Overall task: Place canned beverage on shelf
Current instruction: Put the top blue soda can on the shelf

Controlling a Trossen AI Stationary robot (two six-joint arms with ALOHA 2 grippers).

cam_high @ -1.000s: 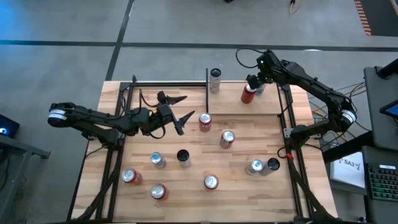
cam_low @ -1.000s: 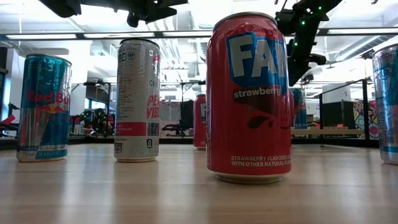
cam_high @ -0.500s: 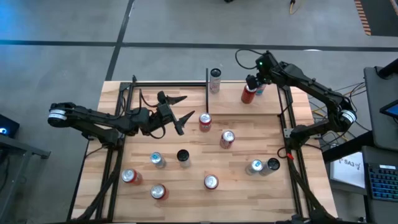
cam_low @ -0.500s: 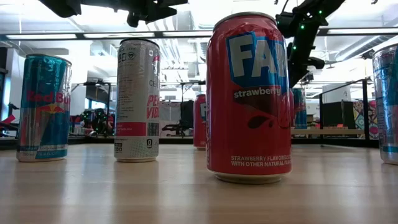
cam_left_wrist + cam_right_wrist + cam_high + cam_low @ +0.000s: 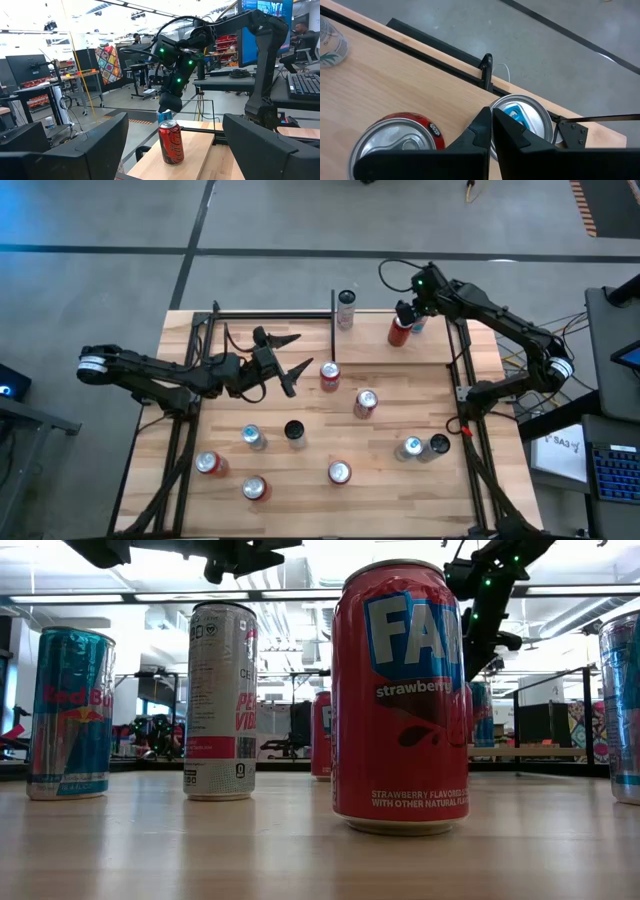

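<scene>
The shelf (image 5: 370, 346) is a light-wood board with black rods at the table's far right. Three cans stand upright on it: a pale can (image 5: 346, 308), a red can (image 5: 399, 331) and a blue can (image 5: 418, 326). My right gripper (image 5: 408, 312) is shut and points slanting down, its tips right over the blue can's top (image 5: 530, 117), beside the red can (image 5: 395, 145). The left wrist view shows that gripper (image 5: 170, 102) just above the blue can (image 5: 164, 116). My left gripper (image 5: 298, 352) waits open above the table's middle left, holding nothing. My right gripper has its shut fingertips (image 5: 491, 122) over the near rim of the blue can's top (image 5: 506, 111), coming slanting from above. I cannot tell whether they touch the can. The can stands upright on the shelf board.
Several more cans stand on the tabletop: red ones (image 5: 330, 375) (image 5: 365, 402) near the middle, others toward the near edge (image 5: 339, 472) (image 5: 412, 447) (image 5: 208, 464). In the low view a red strawberry can (image 5: 400, 690) stands closest. Black shelf posts (image 5: 333, 305) rise at the far edge.
</scene>
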